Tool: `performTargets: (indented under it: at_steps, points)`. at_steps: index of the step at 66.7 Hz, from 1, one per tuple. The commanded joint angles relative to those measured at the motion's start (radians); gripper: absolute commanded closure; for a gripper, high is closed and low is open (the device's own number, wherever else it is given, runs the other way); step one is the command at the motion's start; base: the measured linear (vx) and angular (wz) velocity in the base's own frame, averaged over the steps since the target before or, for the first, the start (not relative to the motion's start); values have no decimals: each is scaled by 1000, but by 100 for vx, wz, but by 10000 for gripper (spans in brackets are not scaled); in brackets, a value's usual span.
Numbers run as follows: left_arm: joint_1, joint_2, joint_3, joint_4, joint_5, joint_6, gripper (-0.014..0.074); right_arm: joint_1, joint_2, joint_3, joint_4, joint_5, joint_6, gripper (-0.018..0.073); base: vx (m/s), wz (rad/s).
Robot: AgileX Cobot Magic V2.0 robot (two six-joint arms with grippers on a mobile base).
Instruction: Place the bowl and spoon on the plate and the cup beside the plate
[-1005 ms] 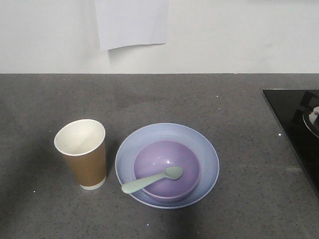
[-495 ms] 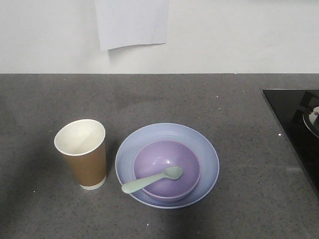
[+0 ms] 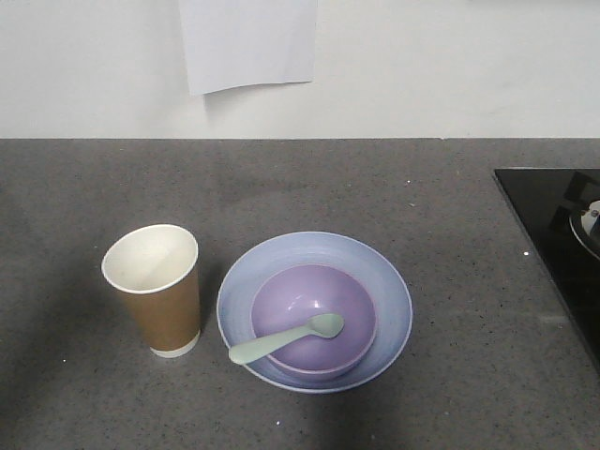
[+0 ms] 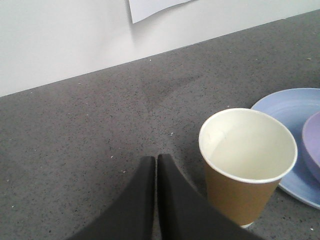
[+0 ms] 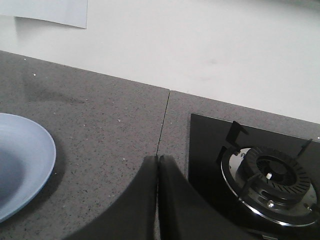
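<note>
The pale blue plate (image 3: 389,291) lies on the grey counter with the lavender bowl (image 3: 314,309) sitting inside it. The mint-green spoon (image 3: 286,338) rests across the bowl, head in the bowl, handle out over its front-left rim. The brown paper cup (image 3: 155,286) stands upright just left of the plate. In the left wrist view my left gripper (image 4: 155,159) is shut and empty, left of the cup (image 4: 247,162), with the plate (image 4: 287,107) behind it. My right gripper (image 5: 158,158) is shut and empty, right of the plate (image 5: 22,160). Neither gripper appears in the front view.
A black glass hob (image 3: 558,234) with a gas burner (image 5: 272,177) takes up the counter's right side. A white wall runs behind, with a sheet of paper (image 3: 248,42) hanging on it. A seam (image 5: 164,117) crosses the counter.
</note>
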Motion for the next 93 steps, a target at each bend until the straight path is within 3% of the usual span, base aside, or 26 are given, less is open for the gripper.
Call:
performTargets:
  at_steps: [1, 15, 24, 46, 55, 60, 72, 93]
  points:
    - [-4, -6, -26, -9, -66, -9, 603, -5, 7, -25, -31, -65, 0, 564, 0, 0]
    - [-4, -6, -19, 25, -49, -9, 603, -5, 7, -25, -31, -65, 0, 564, 0, 0]
    - [-3, -35, 87, 24, -106, -7, 603, -5, 7, -25, -32, -66, 0, 564, 0, 0]
    - [3, -277, 590, -23, -711, -28, 603, -5, 7, -25, -31, -58, 0, 564, 0, 0]
    - [38, -386, 722, -117, -814, -35, 603, -5, 7, -25, -31, -58, 0, 564, 0, 0]
    - [67, -434, 754, -145, -789, -32, 603, -5, 7, -25, -31, -58, 0, 564, 0, 0]
    - [127, -530, 752, -132, -668, 2, 603, -5, 7, -25, -31, -57, 0, 564, 0, 0]
    - [178, -738, 752, -122, -533, 3, 603, -5, 7, -25, -31, -57, 0, 564, 0, 0]
